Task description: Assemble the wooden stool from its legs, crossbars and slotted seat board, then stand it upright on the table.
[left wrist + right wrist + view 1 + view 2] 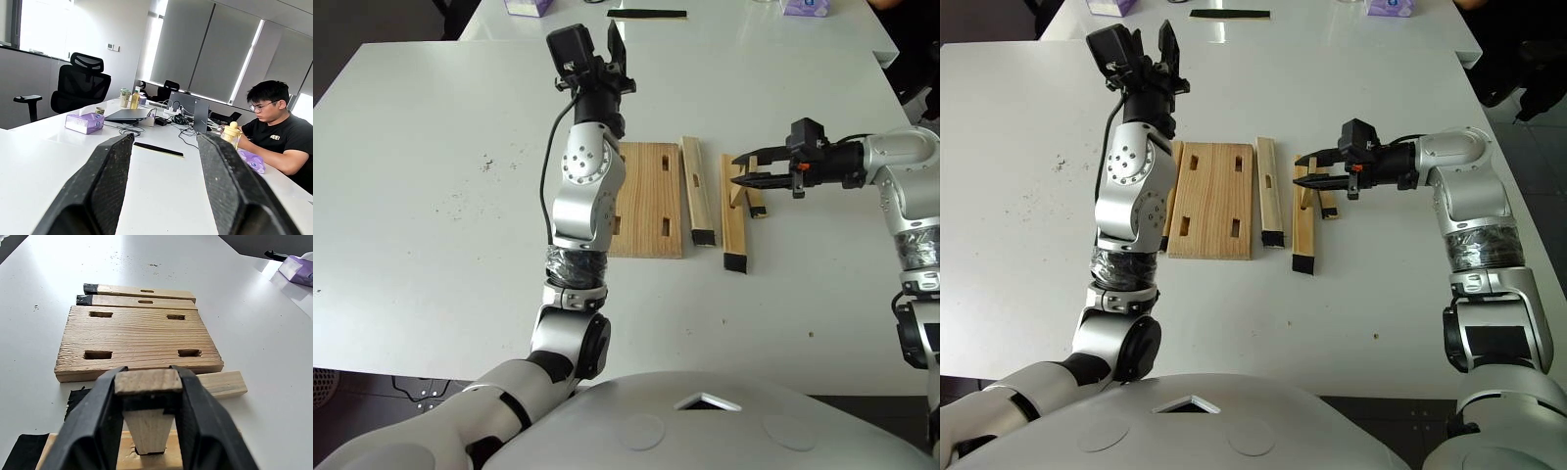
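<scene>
In the head views, the left arm is standing raised over the white table (421, 245), covering the left edge of the seat board (656, 201). The board is lying flat with its slots facing up. Two far legs (1175, 186) past that edge are showing only in part. The left claw (605, 59) is pointing away, high above the tabletop. Right of the board, a black-tipped leg (698, 191) is lying just beside it, with a second leg (734, 220) next to that. The right claw (736, 172) is sitting over this second leg, and a short piece (757, 204) is lying half hidden under it.

In the left wrist view, the left claw's fingers (98, 191) are spreading wide with nothing between them.

In the right wrist view, the right claw's two fingers are pressing on both sides of a crossbar (146, 404). The crossbar is standing on end on the leg beneath, though the joint is hard to make out. The claw is hiding most of the black-tipped leg, and the board and the far legs are lying beyond.
</scene>
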You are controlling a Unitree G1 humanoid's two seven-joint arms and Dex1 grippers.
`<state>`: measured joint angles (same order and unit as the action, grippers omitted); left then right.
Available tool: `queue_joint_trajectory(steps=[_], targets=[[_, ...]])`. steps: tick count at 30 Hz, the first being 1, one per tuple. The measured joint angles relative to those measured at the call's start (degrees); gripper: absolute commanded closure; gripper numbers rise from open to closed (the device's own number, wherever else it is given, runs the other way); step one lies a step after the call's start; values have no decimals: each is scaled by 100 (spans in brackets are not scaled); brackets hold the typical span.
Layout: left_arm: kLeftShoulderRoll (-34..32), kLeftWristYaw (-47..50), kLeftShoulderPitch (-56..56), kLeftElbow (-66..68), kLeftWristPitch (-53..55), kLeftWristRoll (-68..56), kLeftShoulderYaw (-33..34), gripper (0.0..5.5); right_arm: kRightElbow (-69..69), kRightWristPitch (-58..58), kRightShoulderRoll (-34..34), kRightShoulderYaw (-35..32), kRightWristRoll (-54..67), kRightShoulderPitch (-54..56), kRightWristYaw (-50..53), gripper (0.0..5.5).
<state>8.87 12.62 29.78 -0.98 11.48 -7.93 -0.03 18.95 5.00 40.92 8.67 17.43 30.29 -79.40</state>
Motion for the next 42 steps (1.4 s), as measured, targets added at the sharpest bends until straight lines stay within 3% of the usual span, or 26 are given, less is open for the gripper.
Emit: queue_joint_trajectory(steps=[26,27,32,36,42], targets=[[-52,-403,88,211,-9,4,46,310,601,-187,-334,-231,252,-273,457,417],[-55,-406,88,216,1,4,46,310,630,-232,-370,-239,253,-275,559,381],[-106,-408,98,243,24,5,81,310,936,-11,-530,-247,89,-871,764,310],[-107,-400,96,213,49,6,94,310,-65,263,-468,-636,410,-958,891,255],[-166,-394,45,-25,259,4,142,310,-1519,728,-322,-845,395,-1697,1516,251]])
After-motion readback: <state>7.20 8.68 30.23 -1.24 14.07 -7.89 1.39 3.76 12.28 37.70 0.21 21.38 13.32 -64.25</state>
